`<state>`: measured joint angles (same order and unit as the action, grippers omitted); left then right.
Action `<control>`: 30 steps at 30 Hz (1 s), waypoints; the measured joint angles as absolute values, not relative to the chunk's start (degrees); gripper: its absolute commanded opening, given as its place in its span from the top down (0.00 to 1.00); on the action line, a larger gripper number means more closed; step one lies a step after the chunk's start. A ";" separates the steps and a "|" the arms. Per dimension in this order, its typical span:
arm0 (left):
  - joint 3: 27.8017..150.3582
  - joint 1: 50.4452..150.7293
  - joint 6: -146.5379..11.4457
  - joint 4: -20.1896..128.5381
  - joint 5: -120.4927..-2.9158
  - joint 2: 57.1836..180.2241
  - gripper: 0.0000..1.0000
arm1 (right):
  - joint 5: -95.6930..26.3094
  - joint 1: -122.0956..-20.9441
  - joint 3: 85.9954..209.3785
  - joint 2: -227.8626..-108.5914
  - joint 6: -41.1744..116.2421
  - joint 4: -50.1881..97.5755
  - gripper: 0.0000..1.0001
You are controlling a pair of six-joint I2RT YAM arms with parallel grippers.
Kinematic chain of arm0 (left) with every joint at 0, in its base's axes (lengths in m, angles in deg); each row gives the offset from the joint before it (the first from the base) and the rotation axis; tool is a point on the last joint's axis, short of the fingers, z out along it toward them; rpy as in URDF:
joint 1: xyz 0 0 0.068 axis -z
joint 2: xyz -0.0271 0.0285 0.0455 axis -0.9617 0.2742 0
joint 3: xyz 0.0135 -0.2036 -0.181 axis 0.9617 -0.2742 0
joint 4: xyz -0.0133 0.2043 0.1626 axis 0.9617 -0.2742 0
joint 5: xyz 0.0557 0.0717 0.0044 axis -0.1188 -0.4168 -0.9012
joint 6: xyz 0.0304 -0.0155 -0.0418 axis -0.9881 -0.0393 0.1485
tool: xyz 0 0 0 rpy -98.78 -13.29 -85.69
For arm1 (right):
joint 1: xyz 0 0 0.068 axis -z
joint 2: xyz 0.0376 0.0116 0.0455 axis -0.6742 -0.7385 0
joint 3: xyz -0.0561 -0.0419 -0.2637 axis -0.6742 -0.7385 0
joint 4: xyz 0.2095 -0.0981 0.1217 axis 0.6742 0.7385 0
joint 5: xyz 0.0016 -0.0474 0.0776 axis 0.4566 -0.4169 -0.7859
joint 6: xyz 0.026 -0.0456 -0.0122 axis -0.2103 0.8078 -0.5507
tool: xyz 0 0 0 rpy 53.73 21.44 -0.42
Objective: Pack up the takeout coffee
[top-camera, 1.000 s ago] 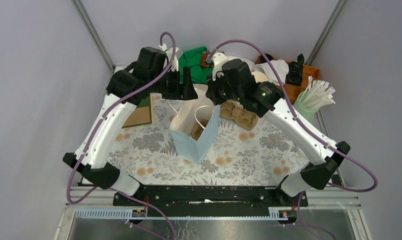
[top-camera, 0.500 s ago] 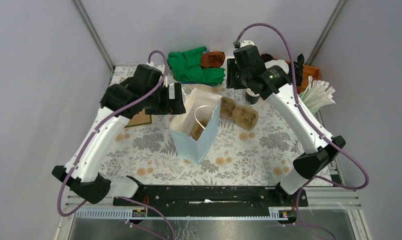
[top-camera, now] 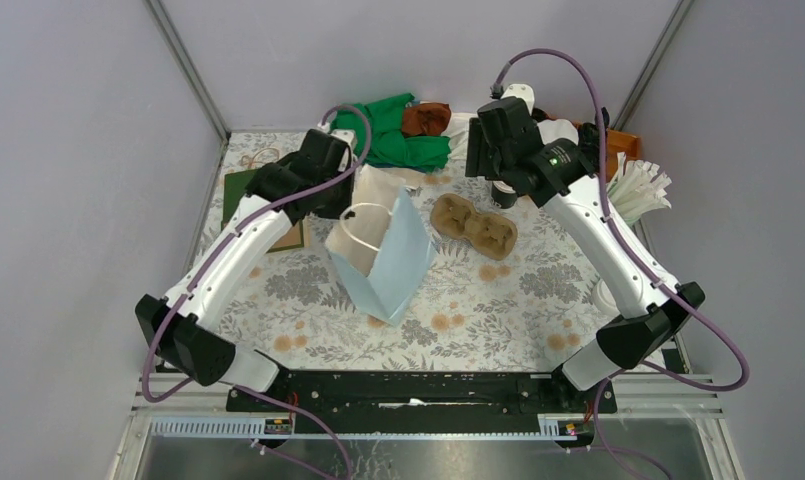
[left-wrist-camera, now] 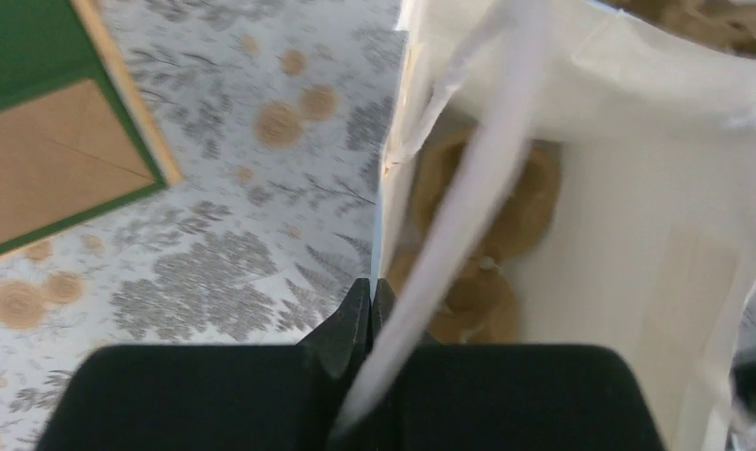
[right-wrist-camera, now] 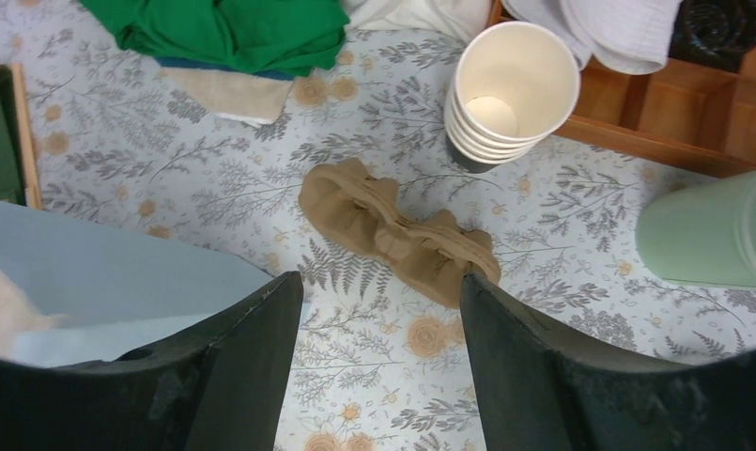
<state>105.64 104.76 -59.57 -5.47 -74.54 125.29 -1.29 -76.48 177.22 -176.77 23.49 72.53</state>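
Takeout coffee not surely identifiable in any view; left tool (left-wrist-camera: pixel 370 287) clenched on a bag rim, right tool (right-wrist-camera: pixel 381 279) released.
A pale rounded shape (top-camera: pixel 603 292) by the right edge of the tabletop (top-camera: pixel 498 310), mostly hidden behind the right arm (top-camera: pixel 623 262), could be it; that shape lies well apart from both tools. At mid-tabletop the left tool pinches the rim of the tilted blue paper bag (top-camera: pixel 383 265); a blurred handle (left-wrist-camera: pixel 468 207) crosses its view, and the brown forms (left-wrist-camera: pixel 519 197) inside are hard to make out. Spread and empty, the right tool hangs over the pulp tray (right-wrist-camera: pixel 397 230).
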 measured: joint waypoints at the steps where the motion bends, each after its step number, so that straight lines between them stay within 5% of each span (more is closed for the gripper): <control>1: 105.70 103.67 -59.99 -4.94 -74.96 125.62 1.00 | -0.77 -76.26 177.22 -176.73 23.51 72.64 0.30; 16: 116.92 86.36 -64.41 1.92 -76.40 138.60 1.00 | -1.71 -64.22 178.03 -183.13 11.44 77.34 0.45; 20: 119.23 84.74 -65.37 4.17 -76.40 141.29 0.78 | -1.66 -62.69 179.47 -187.90 7.36 79.22 0.46; 26: 120.85 84.04 -66.04 5.53 -75.38 143.46 0.28 | -1.60 -60.35 183.29 -192.53 3.18 80.13 0.48; 30: 121.70 84.09 -65.32 5.20 -74.24 143.28 0.11 | -1.42 -58.43 186.24 -194.47 1.37 80.37 0.50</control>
<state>121.70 84.09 -65.32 5.20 -74.24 143.28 -1.42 -58.43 186.24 -194.47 1.37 80.37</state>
